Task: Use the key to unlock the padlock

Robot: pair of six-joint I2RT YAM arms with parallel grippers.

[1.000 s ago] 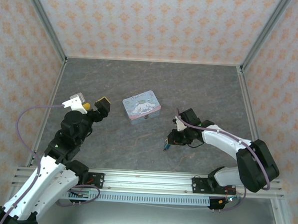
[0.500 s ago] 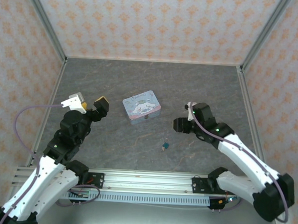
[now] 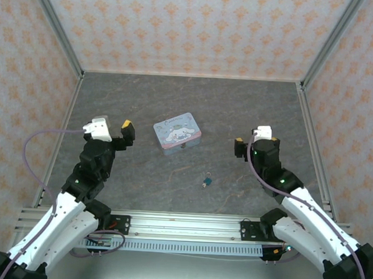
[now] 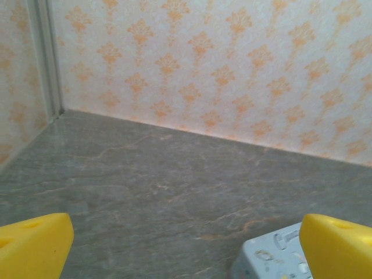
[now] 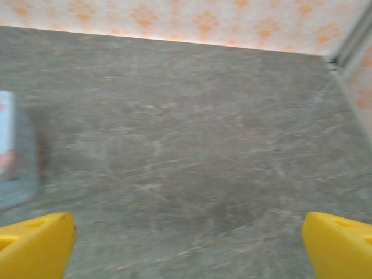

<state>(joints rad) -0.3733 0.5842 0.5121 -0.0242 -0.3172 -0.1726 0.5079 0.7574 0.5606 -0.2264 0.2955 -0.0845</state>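
The tiny blue-teal padlock [image 3: 207, 180] lies on the grey floor, in front of the tin and between the two arms. A small pale bit sits at its near end; I cannot tell whether that is the key. My right gripper [image 3: 251, 143] hovers to the padlock's right and farther back, well apart from it. In its wrist view the gripper [image 5: 186, 247] is open, its yellow fingertips [image 5: 35, 244] spread wide over bare floor. My left gripper [image 3: 115, 131] is left of the tin and also open [image 4: 186, 250], with nothing between its fingertips [image 4: 337, 247].
A pale-blue tin [image 3: 177, 130] with a white cartoon character stands mid-floor; its corner [image 4: 273, 256] shows by the left gripper's right finger and its edge [image 5: 10, 151] at the right wrist view's left. Patterned walls close in the floor on three sides.
My right gripper has pulled away from the padlock, moving right and back, and the padlock stays on the floor. The left arm has shifted slightly.
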